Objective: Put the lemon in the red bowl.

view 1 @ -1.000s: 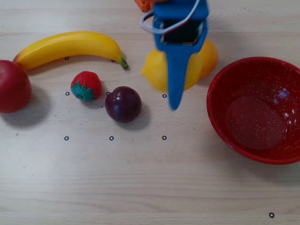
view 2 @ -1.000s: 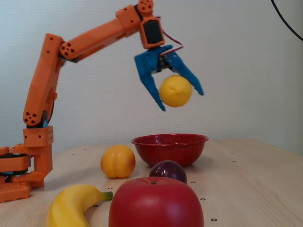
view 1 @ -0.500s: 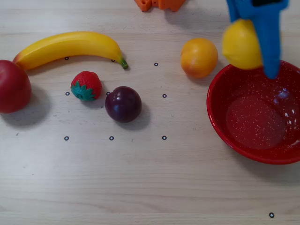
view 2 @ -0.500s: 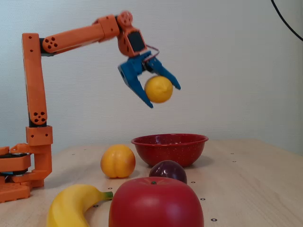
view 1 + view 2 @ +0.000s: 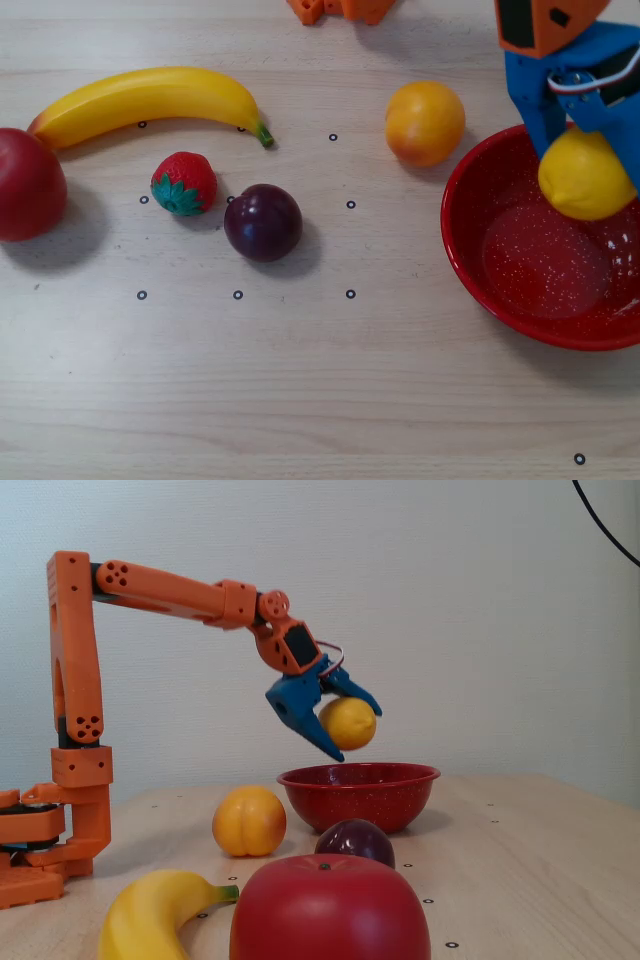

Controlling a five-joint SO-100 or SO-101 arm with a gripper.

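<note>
Gripping the bright yellow oval plastic-looking lemon (image 5: 347, 723) between the two blue plastic fingers of the orange arm's gripper (image 5: 350, 745), jaws spread wide around its sides. Hanging in the air just above the rim of the large round glossy red bowl with fine white speckles (image 5: 400, 798), clear of it in the fixed view. Lying over the bowl's upper interior in the overhead view, lemon (image 5: 585, 176) partly covered by the gripper (image 5: 590, 190), bare speckled floor of the bowl (image 5: 470, 260) showing below it. Reaching out from the orange arm base (image 5: 62, 810) at the left of the fixed view. Sitting just left of the bowl in the overhead view: a round orange-yellow fruit (image 5: 425, 122). Resting farther left on the pale wooden table (image 5: 320, 390): a dark purple plum (image 5: 263, 222), a small red strawberry (image 5: 184, 183), a long curved yellow banana (image 5: 150, 100) and a dark-red apple (image 5: 28, 185) at the edge.
</note>
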